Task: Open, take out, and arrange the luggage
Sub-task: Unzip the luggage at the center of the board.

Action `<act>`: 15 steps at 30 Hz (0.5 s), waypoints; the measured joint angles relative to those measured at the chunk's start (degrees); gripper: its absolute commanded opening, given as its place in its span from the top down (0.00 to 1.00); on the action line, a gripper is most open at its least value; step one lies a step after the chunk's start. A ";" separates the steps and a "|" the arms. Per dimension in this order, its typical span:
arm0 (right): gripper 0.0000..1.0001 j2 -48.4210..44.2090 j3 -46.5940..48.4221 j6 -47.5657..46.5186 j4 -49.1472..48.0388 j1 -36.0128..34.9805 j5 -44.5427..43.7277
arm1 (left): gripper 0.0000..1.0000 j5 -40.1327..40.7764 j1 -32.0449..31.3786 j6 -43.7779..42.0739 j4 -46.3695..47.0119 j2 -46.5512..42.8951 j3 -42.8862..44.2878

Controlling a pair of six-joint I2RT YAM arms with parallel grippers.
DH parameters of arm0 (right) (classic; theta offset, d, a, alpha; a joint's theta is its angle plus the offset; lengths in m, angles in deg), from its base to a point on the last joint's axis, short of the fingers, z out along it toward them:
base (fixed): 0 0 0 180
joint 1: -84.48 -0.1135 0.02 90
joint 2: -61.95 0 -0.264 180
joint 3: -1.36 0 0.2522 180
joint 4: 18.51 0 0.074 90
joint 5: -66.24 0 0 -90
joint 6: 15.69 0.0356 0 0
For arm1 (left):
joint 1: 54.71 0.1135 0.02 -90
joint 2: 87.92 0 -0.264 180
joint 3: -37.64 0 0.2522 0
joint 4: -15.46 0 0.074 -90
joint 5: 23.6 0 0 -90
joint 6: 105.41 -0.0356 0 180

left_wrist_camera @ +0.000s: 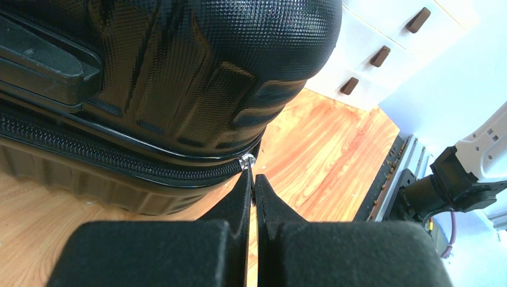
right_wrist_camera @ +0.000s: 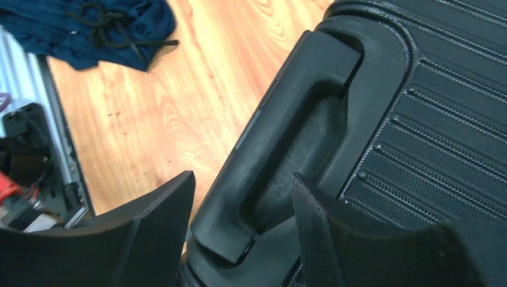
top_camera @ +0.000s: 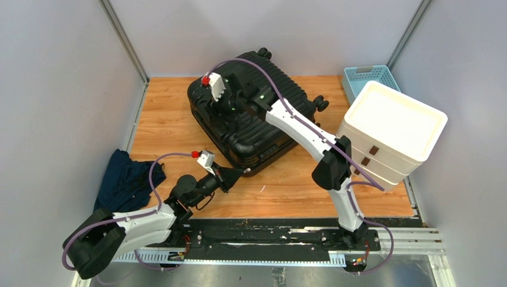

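The black ribbed luggage [top_camera: 251,128] lies flat and closed on the wooden table, wheels toward the back. My left gripper [top_camera: 242,171] is at its near corner. In the left wrist view the gripper [left_wrist_camera: 252,179] is shut on the small silver zipper pull [left_wrist_camera: 247,160] at the end of the zipper [left_wrist_camera: 119,155]. My right gripper [top_camera: 219,107] is over the luggage's left side. In the right wrist view the gripper [right_wrist_camera: 242,197] is open and straddles the black handle [right_wrist_camera: 281,125], with the right finger in the recess behind it and a gap at the left finger.
A white stacked drawer unit [top_camera: 391,128] stands at the right, with a light-blue mesh basket [top_camera: 365,78] behind it. A dark blue garment [top_camera: 128,176] lies at the table's left edge. Grey walls close in the left, back and right sides.
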 measured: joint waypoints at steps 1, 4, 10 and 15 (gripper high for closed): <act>0.34 0.66 0.79 0.33 0.13 -0.39 -1.49 | 1.00 0.00 0.00 -0.13 0.02 -0.04 -0.02; 0.32 2.56 2.99 0.79 0.20 -1.70 -5.03 | 1.00 -0.02 0.00 -0.42 0.50 0.42 -0.02; 0.33 6.25 6.03 0.90 -0.07 -3.78 -11.08 | 1.00 -0.28 0.00 -0.24 5.57 5.18 -0.02; 0.44 7.82 6.19 0.07 -0.70 -4.33 -14.97 | 1.00 -0.37 0.00 0.59 11.45 10.34 -0.04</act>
